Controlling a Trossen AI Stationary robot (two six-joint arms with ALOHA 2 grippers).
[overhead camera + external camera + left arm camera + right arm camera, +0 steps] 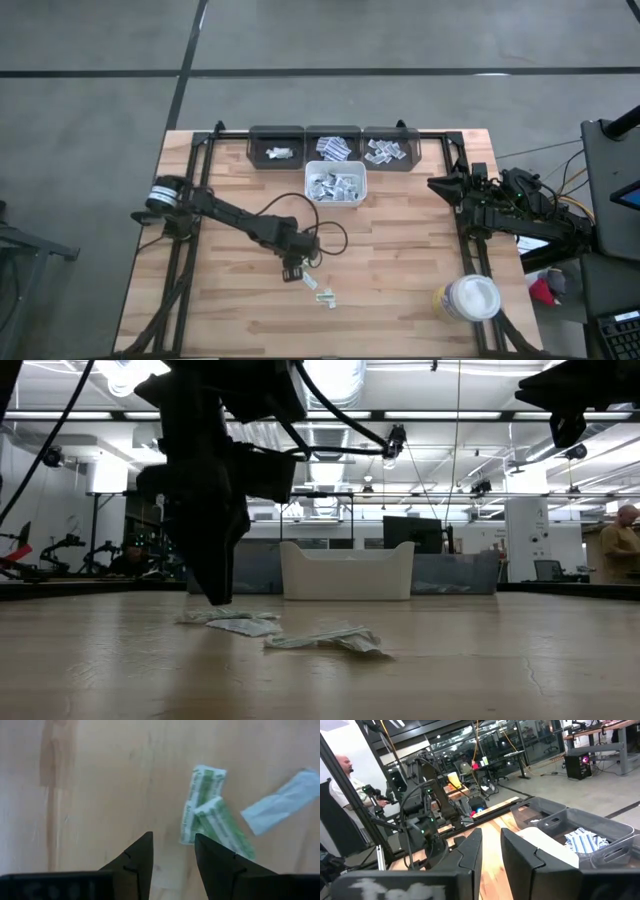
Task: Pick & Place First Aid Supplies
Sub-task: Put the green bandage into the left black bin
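Three first aid sachets lie flat on the wooden table near its middle front. Two are green-printed (202, 805), one overlapping the other, and the third is a pale blue-white one (282, 802). In the high view they show as a small group (318, 290). My left gripper (172, 837) hangs open just above the table, pointing down, right beside the green pair (235, 622). Nothing is between its fingers. My right gripper (491, 832) waits at the table's right edge (437, 185), level, with a narrow gap and nothing in it.
A white bin (335, 186) holding several sachets stands behind the middle. Three dark bins (333, 147) with sachets line the far edge. A white round lidded tub (468, 298) sits at the front right. Bare wood lies to the left and front of the loose sachets.
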